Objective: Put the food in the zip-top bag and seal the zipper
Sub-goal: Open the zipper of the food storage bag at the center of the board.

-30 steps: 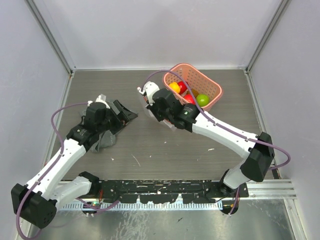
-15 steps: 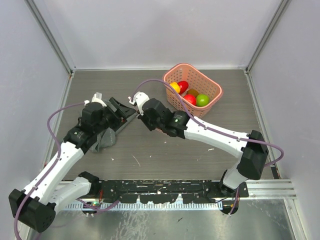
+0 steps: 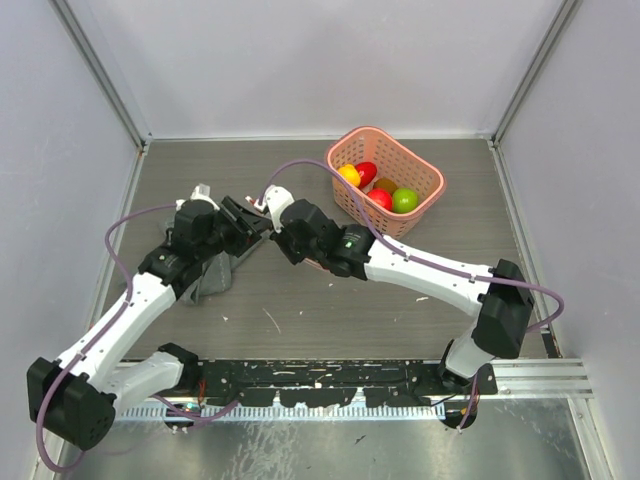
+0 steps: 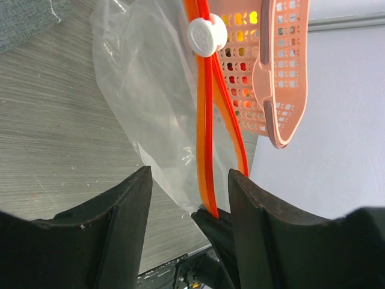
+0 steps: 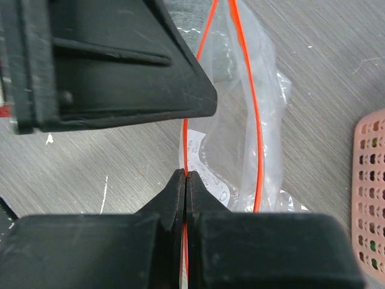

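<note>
The clear zip-top bag hangs from my right gripper, which is shut on one lip of the orange zipper. The bag's mouth is spread open, with the other lip bowed away. In the left wrist view the zipper and its white slider run between the fingers of my open left gripper, which holds nothing. In the top view both grippers meet at mid-table, left and right, and hide the bag. The food, yellow, red and green pieces, lies in the pink basket.
A grey cloth lies under the left arm and shows at the top left of the left wrist view. The pink basket stands at the back right, close behind the bag in the left wrist view. Walls enclose the table on three sides.
My right gripper has carried the bag leftward from near the basket to the left gripper. The left gripper has shifted slightly toward it, so the zipper now sits between its open fingers.
</note>
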{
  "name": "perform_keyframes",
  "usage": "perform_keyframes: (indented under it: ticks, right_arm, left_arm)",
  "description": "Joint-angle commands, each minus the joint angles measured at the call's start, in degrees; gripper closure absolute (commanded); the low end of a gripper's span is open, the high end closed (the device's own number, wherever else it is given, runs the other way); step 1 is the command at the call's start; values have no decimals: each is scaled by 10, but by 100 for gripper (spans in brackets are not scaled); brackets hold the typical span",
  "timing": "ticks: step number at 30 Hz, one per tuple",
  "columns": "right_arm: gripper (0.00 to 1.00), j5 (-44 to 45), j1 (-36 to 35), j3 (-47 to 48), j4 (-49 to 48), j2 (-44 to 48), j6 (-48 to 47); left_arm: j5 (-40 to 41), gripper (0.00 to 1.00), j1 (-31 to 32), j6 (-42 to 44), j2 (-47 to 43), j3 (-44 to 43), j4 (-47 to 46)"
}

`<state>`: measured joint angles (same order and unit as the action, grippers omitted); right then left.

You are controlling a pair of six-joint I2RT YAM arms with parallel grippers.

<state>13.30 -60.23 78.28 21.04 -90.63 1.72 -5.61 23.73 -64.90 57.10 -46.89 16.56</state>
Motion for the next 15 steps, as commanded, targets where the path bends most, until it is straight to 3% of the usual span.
perform_keyframes:
  ticks: [1,10,15]
  right_arm:
    - [97,-27,-5,6,-45,-5,14]
    - [97,-44,-5,9,-57,-10,20]
    - [94,-55,-5,10,-61,-9,24]
  left_arm:
    - [10,48,4,4,6,3,-32]
    - [25,67,14,17,12,3,-24]
    - [35,86,18,27,13,-2,-15]
